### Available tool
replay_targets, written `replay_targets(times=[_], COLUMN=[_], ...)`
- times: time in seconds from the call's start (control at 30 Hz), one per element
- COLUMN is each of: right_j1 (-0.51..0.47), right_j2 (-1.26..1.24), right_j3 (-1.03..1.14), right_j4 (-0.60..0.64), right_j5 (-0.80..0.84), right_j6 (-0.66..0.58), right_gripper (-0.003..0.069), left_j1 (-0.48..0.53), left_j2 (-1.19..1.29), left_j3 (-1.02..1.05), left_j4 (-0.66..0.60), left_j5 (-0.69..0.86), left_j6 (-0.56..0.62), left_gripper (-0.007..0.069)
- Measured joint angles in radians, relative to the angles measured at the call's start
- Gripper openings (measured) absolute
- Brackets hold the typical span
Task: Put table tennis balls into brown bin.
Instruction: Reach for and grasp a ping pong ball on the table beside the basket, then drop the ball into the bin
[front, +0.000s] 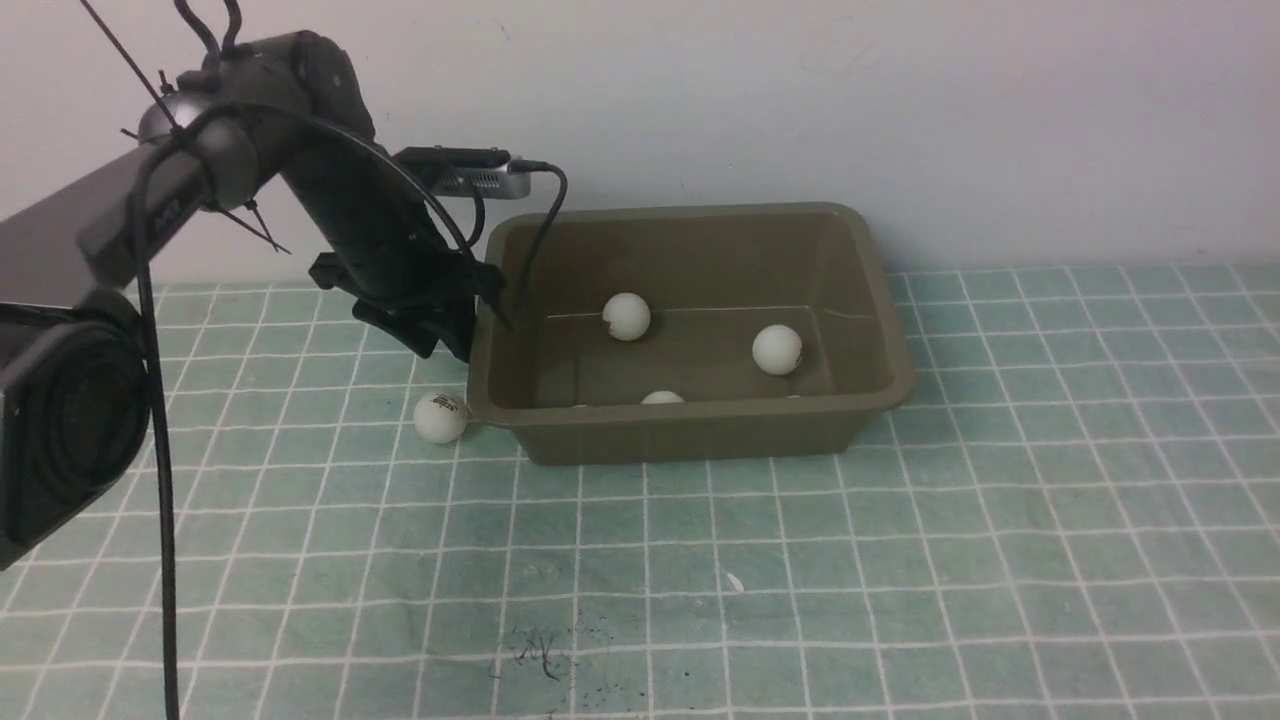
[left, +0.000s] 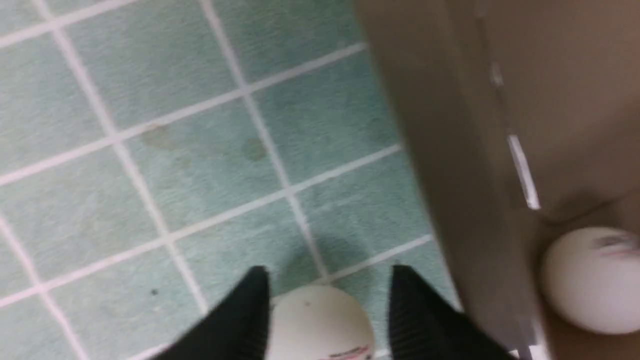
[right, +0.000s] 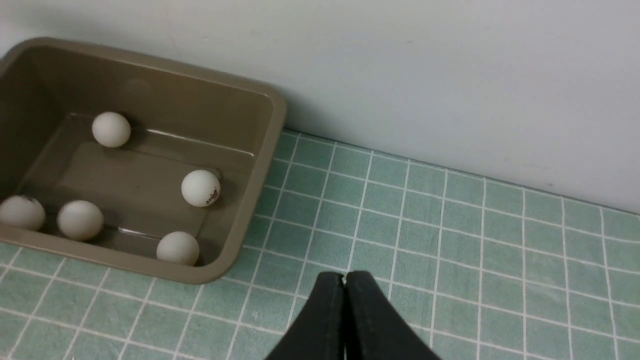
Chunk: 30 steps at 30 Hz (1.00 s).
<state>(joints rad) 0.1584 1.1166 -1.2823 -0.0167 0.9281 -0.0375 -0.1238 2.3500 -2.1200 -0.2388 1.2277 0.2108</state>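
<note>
Left tool (left: 328, 270) hung parted and empty over the ball (front: 440, 416) beside the bin (front: 690, 437); I had to lower it, centred, before closing.

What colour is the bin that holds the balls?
The bin is plain olive-brown, with no pattern; the right wrist view shows it best.

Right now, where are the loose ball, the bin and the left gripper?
loose ball (front: 440, 416): front view, its middle.
bin (front: 690, 437): front view, near wall.
left gripper (left: 328, 270): left wrist view, midway between its fingertips.
</note>
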Motion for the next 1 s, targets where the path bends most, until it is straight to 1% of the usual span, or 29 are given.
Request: replay_targets(times=[0.03,0.13,0.2,0.3,0.43,0.63,0.67,0.7,0.73,0.77,0.9,1.0], right_j1=[0.0,0.0,0.0,0.0,0.0,0.0,0.0,0.0,0.0,0.0,0.0,0.0], right_j2=[0.0,0.0,0.0,0.0,0.0,0.0,0.0,0.0,0.0,0.0,0.0,-0.017], right_j3=[0.0,0.0,0.001,0.001,0.001,0.001,0.001,0.001,0.001,0.001,0.001,0.001], right_j4=[0.0,0.0,0.0,-0.003,-0.003,-0.003,-0.003,-0.003,-0.003,-0.003,-0.003,-0.005], right_j5=[-0.002,-0.007,-0.007,-0.007,-0.019,-0.025,-0.025,-0.025,-0.026,-0.026,-0.024,0.011], right_j6=[0.0,0.003,0.006,0.006,0.006,0.006,0.006,0.006,0.006,0.006,0.006,0.007], right_gripper=[-0.0015,-0.0015,-0.0015,-0.0015,-0.0015,-0.0015,-0.0015,-0.0015,-0.0015,-0.0015,-0.0015,-0.0015], left_j1=[0.0,0.0,-0.003,-0.01,-0.013,-0.013,-0.013,-0.013,-0.013,-0.013,-0.014,-0.014], left_j2=[0.0,-0.013,-0.042,-0.08,-0.083,-0.011,0.0,0.003,0.004,0.003,-0.02,-0.109], left_j3=[0.003,0.035,0.096,0.148,0.156,0.162,0.163,0.163,0.162,0.158,0.122,0.089], left_j4=[0.017,0.029,0.041,0.061,0.066,0.068,0.068,0.066,0.061,0.065,0.12,0.149], left_j5=[0.0,-0.003,-0.003,-0.002,-0.002,-0.004,-0.004,-0.004,-0.004,-0.004,-0.004,-0.003], left_j6=[-0.041,-0.078,-0.08,-0.081,-0.081,-0.072,-0.061,-0.059,-0.047,-0.043,-0.046,-0.054], left_gripper=[0.0393,0.0475,0.051,0.0524,0.0524,0.0514,0.0479,0.0472,0.0366,0.0337,0.0352,0.0352])
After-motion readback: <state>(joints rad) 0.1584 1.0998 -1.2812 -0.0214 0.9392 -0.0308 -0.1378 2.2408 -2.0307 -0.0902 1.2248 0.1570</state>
